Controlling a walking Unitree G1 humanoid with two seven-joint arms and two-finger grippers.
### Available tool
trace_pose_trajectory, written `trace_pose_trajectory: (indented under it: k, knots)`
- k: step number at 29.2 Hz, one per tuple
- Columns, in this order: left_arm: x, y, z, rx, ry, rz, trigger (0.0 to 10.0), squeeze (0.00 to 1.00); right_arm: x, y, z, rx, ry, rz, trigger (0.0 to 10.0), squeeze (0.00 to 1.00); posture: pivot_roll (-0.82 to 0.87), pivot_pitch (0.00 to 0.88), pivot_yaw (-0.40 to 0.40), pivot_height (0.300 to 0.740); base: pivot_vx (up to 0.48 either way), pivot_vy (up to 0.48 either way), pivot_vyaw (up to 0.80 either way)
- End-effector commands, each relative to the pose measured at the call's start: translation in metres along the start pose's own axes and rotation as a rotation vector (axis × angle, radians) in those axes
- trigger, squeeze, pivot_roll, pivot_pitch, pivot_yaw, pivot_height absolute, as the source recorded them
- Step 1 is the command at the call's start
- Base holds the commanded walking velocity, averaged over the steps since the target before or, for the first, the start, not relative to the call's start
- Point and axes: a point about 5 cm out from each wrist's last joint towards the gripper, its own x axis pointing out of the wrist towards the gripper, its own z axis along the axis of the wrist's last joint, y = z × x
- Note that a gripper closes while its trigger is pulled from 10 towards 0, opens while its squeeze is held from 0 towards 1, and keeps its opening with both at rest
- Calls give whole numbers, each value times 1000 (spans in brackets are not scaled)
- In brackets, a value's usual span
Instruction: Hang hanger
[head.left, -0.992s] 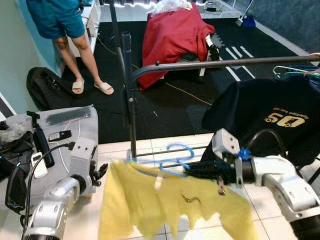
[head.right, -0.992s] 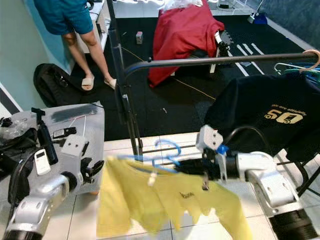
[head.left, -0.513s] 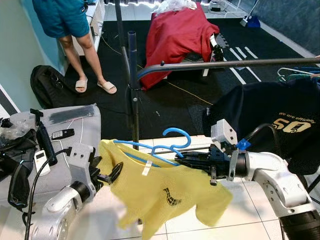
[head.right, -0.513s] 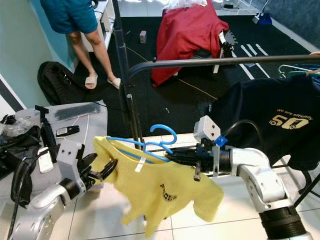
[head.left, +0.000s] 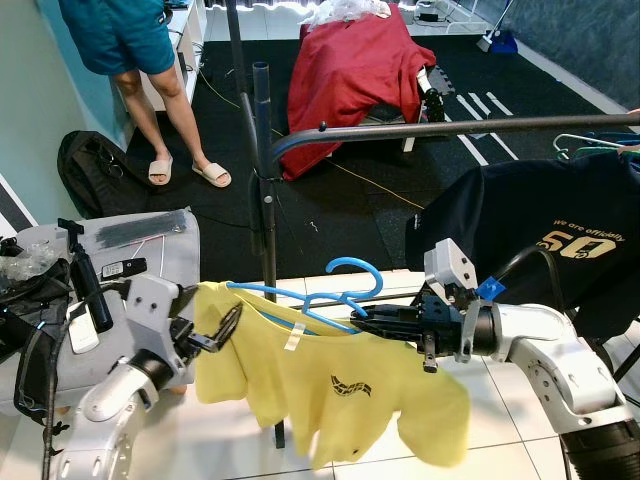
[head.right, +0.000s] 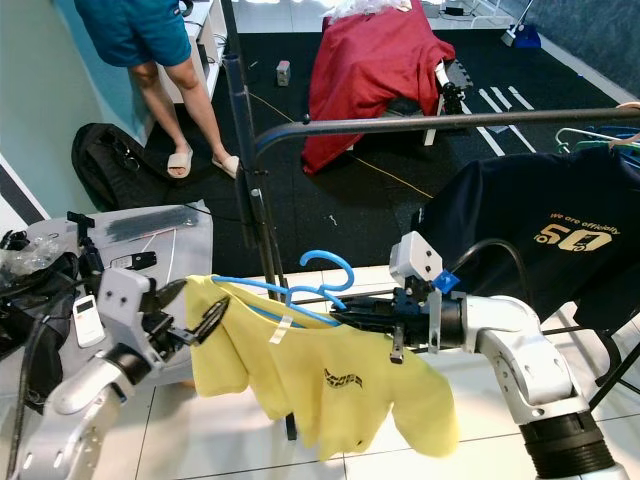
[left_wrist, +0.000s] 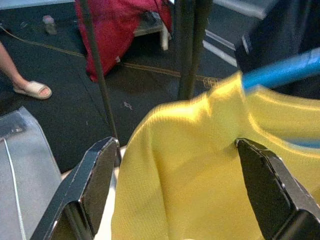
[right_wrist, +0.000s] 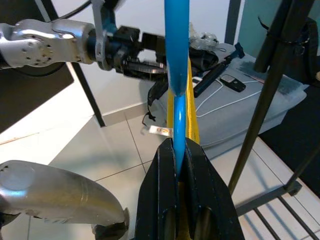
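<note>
Right pincer (head.right: 352, 319) clamped on blue hanger (head.right: 300, 288); left pincer (head.left: 222, 330) apart beside yellow shirt (head.right: 320, 380)

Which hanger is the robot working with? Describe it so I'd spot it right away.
Start at the dark clothes rail crossing the scene. Below its bare stretch, the right gripper is shut on a blue hanger carrying a yellow shirt. Unlike the hangers already hooked at the rail's right end above a black shirt, it hangs from nothing yet.

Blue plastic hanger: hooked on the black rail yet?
No, the blue plastic hanger with the yellow shirt hangs below the black rail, clamped in the right gripper.
</note>
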Motion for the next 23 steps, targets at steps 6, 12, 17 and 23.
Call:
trace_pose_trajectory:
  k: [6, 12, 17, 23]
  knots:
    - [-8, 6, -23, 67, 119, -50, 10000, 204, -2, 1, 9, -28, -35, 25, 10000, 0, -80, 122, 4, 740, 0, 0, 0]
    - [-8, 7, -35, 27, 140, -35, 10000, 0, -4, 3, 21, -27, -71, 62, 10000, 0, -84, 121, 2, 740, 0, 0, 0]
    - [-3, 7, -35, 10, 118, -16, 10000, 0, -5, 5, 22, -15, -70, 85, 10000, 0, -87, 121, 0, 740, 0, 0, 0]
    - [9, 3, -33, -8, 74, -21, 10000, 0, -5, 8, 19, 6, -48, 124, 10000, 0, -92, 118, -4, 740, 0, 0, 0]
